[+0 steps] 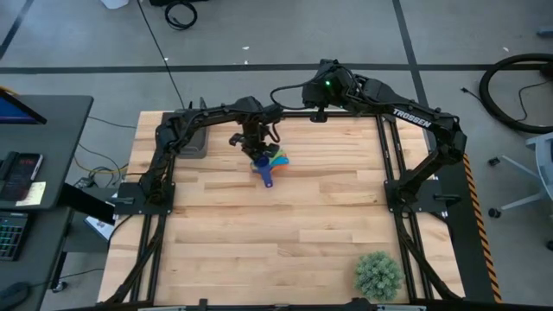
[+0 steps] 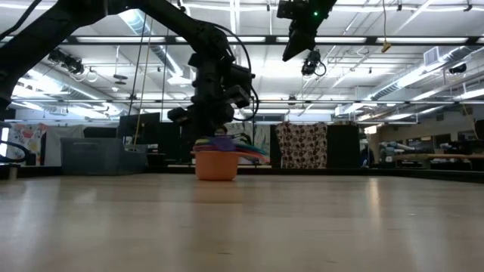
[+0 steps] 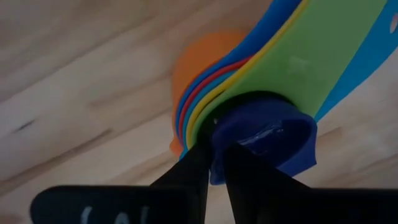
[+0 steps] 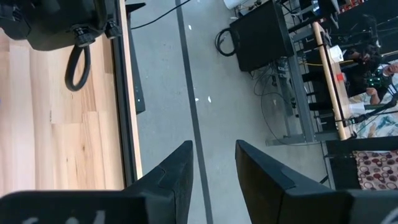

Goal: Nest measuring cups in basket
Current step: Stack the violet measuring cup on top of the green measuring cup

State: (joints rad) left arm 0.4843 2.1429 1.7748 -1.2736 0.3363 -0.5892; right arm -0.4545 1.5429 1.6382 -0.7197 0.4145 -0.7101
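Note:
The measuring cups (image 1: pixel 270 162) are nested in one stack on the table, well clear of the basket. The orange cup (image 2: pixel 215 166) is at the bottom and stands on the wood, and the flat handles (image 2: pixel 243 150) fan out to one side. In the left wrist view the green cup (image 3: pixel 298 62) is uppermost under the dark blue cup (image 3: pixel 273 134). My left gripper (image 1: pixel 254 143) is over the stack, shut on the dark blue cup. The dark basket (image 1: pixel 192 143) sits near the table's far left corner. My right gripper (image 4: pixel 214 149) is open, raised beyond the far edge. My left gripper pinches the dark blue cup's wall at its rim (image 3: pixel 216 149) between the two fingers. One finger (image 3: pixel 196 171) is outside the cup and the other appears to be inside. The fingers come from above, pointing down. The cup sits in the green cup, on top of the stack.
A spiky green plant ball (image 1: pixel 378 275) sits near the table's near right corner. Bare wood lies between the stack and the near edge. The arm frames run along the left and right sides of the table (image 1: pixel 259 242).

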